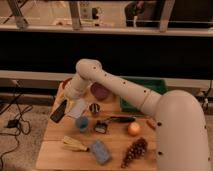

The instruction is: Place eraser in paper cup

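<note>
My gripper (63, 102) hangs at the end of the arm that bends down over the table's left side, and it is shut on the eraser (58, 111). The eraser is a flat black block, tilted, held well above the table's left edge. A flat whitish cloth lies directly to the right of the eraser, close to it but apart. The arm's forearm hides the table area behind the gripper.
On the wooden table (55, 150) are a small metal cup (94, 108), a blue cup (81, 123), a purple bowl (100, 92), a green tray (146, 90), a black tool (117, 119), an orange fruit (133, 129), grapes (134, 150), a banana (75, 145) and a blue sponge (100, 152).
</note>
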Action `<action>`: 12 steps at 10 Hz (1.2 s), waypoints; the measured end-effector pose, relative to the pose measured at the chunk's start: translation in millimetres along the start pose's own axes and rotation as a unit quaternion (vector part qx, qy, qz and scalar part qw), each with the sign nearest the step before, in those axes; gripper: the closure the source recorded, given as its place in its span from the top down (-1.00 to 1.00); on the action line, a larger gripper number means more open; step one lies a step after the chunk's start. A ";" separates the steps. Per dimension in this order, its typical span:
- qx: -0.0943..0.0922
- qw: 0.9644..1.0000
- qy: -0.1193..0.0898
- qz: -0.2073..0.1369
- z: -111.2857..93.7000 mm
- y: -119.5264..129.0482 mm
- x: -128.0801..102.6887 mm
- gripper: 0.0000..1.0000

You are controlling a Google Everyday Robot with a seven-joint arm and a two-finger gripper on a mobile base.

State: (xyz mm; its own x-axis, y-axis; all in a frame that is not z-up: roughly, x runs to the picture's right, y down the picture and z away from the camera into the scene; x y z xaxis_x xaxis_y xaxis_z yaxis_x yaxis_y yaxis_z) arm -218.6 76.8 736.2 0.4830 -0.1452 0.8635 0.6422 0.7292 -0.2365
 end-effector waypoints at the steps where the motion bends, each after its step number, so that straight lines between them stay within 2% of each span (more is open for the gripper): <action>1: 0.001 1.000 0.000 0.001 -1.3 0.6 1.3 -0.95; 3: 0.001 1.000 0.000 0.003 0.8 0.5 1.6 -0.95; 5: 0.022 0.999 0.004 0.023 -1.6 -4.6 11.9 -0.95; 7: 0.052 0.998 0.017 0.043 -24.8 -8.7 33.4 -0.95; 8: 0.074 0.995 0.028 0.056 -46.0 -3.8 47.0 -0.95; 10: 0.104 0.991 0.042 0.074 -78.0 9.3 65.3 -0.95; 11: 0.128 0.987 0.053 0.087 -102.2 21.7 75.1 -0.95; 12: 0.142 0.983 0.061 0.094 -116.2 29.4 79.4 -0.95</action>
State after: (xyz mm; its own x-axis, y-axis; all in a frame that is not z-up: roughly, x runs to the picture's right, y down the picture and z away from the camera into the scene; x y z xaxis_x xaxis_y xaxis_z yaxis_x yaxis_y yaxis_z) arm -92.2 9.0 746.1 0.6565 -0.0558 0.7522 0.3504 0.9057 -0.2387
